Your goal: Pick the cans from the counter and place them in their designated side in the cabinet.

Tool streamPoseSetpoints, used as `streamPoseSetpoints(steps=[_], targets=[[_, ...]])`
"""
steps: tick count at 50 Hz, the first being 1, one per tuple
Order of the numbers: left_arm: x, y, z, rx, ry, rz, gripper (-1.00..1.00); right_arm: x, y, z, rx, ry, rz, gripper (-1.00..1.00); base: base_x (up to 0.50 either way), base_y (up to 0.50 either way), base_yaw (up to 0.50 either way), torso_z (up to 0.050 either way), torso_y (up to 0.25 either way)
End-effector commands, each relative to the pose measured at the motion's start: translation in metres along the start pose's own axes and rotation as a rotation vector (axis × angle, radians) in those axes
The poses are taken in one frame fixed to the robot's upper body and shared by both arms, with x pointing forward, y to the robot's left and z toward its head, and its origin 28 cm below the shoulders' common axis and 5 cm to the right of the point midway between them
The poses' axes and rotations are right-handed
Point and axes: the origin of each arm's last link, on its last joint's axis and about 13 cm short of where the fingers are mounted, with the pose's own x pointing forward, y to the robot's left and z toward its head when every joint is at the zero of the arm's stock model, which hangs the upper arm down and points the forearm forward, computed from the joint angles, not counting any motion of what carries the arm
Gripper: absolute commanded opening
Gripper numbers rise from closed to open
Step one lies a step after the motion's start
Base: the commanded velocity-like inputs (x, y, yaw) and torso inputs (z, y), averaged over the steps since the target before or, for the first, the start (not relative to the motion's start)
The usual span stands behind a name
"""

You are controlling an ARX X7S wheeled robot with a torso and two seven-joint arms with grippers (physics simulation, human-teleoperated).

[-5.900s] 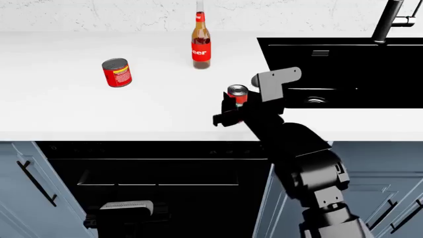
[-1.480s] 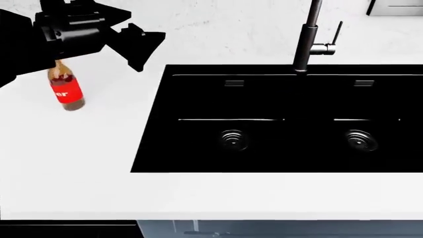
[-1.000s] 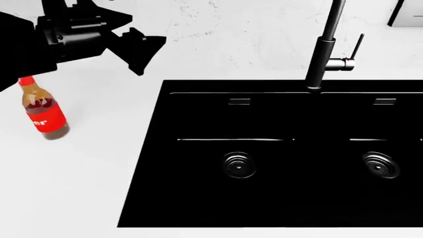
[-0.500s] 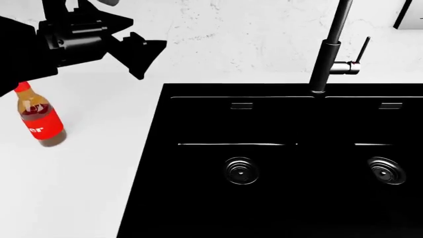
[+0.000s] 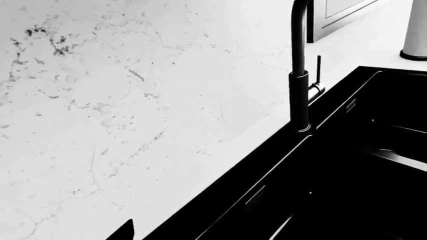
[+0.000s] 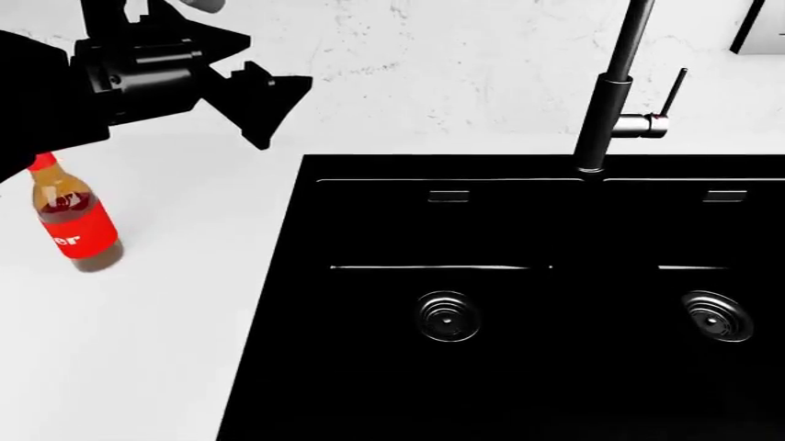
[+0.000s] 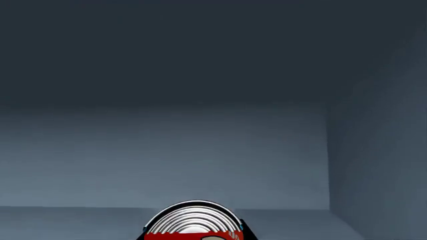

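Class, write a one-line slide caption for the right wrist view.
Red-labelled can with a ribbed silver top, seen low in frame before an empty grey-blue cabinet interior.

Can point(image 7: 193, 222) sits low in the frame: ribbed silver top facing cam, red label strip under it (only upper part visible). Behind it, grey-blue cabinet interior point(image 7: 167, 150) w/ back wall, side wall, dark ceiling above. Gripper fingers just visible at both sides of can.

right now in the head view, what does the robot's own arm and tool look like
Only one arm shows, at the upper left of the head view: matte black throughout, a bulky blocky housing narrowing to a tool with angular, pointed fingers. A small pale grey part sits at its top edge. No cables, labels or markings are visible.
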Motion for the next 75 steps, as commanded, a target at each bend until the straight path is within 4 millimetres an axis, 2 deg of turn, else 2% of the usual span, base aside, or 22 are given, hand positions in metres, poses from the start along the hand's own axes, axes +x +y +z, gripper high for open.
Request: streamPoseSetpoints(steps=[1,27,75], targets=[[0.0005,-0.0007,-0.0003,0.001,-0.001,-0.004,1.0,-0.0023,0.0001,0.0071,-0.011,-0.027,0.004,1.0,0.0,0.0,0.0,0.0,0.0],[0.0007,-0.0014,0.0004,0.0,-0.004,-0.01,1.0,-0.0023,0.0001,0.0071,-0.011,-0.027,0.004,1.0,0.0,0.0,0.0,0.0,0.0],[0.0002,-0.0055,-0.0034,-0.01,-0.001,-0.021,1.0,-0.0023,0.0001,0.0071,-0.011,-0.027,0.004,1.0,-0.27,0.0,0.0,0.0,0.0]])
